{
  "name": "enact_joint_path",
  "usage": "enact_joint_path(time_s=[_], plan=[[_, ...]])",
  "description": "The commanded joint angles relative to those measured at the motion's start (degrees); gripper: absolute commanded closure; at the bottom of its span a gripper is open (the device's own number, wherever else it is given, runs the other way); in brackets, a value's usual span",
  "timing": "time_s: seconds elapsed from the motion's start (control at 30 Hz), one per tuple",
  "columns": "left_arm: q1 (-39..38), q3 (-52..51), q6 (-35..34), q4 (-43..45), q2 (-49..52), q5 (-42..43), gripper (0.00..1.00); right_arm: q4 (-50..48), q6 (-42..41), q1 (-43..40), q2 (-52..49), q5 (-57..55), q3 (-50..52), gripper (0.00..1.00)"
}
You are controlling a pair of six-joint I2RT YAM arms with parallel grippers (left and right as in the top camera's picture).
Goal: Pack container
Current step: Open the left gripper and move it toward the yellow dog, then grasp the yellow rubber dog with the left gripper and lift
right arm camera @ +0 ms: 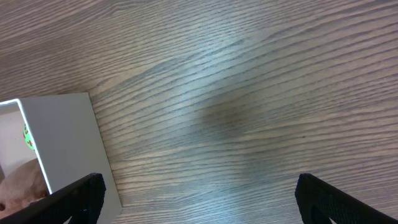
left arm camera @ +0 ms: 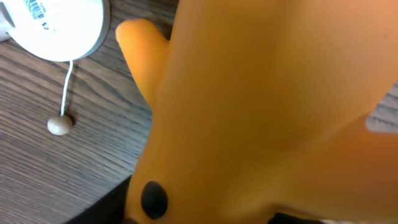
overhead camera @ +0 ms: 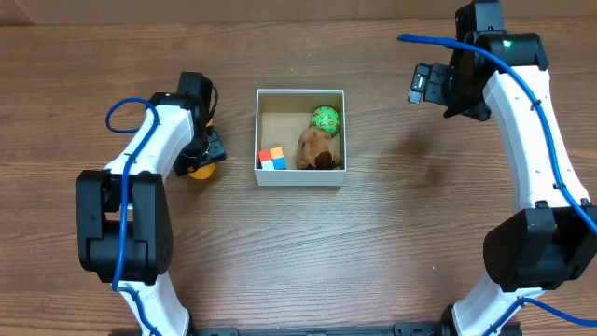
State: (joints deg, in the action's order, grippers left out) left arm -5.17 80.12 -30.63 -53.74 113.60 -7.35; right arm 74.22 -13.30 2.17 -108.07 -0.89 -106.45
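Observation:
The container (overhead camera: 300, 177) is a small white-walled box with a brown floor in the middle of the table. It holds a green ball (overhead camera: 326, 119), a brown plush toy (overhead camera: 317, 149) and a coloured cube (overhead camera: 272, 159). My left gripper (overhead camera: 206, 154) is down at the table to the left of the box, closed around a yellow-orange duck toy (overhead camera: 201, 171). The toy fills the left wrist view (left arm camera: 261, 112), and only slivers of the fingers (left arm camera: 199, 219) show. My right gripper (overhead camera: 417, 84) is open and empty to the right of the box, whose white wall shows in the right wrist view (right arm camera: 68, 137).
In the left wrist view a white round disc (left arm camera: 59, 28) with a printed label lies on the table beside the toy, with a thin cord ending in a bead (left arm camera: 60, 125). Under the right gripper (right arm camera: 199, 199) is bare wood.

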Motion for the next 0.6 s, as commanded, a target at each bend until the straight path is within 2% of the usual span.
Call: enact_joint_path(time_s=[0.0,0.1,0.17,0.57], plan=[[-0.07,2.99,1.11,-0.94,-0.04,1.07,0.60,-0.20,-0.24,-0.33,1.36,-0.50,-0.81,0.00],[-0.07,4.46,1.51,-2.21,-0.04,1.27,0.81,-0.20,-0.24,-0.33,1.36,-0.50,-0.81,0.00],[-0.07,5.79,2.03,-3.30,-0.04,1.66,0.88,-0.20,-0.24,-0.33,1.36,-0.50,-0.81,0.00],[-1.51,25.31,5.40,-16.41,-0.07,8.96,0.87,-0.20,-0.24,-0.33,1.33,-0.50,-0.81,0.00]])
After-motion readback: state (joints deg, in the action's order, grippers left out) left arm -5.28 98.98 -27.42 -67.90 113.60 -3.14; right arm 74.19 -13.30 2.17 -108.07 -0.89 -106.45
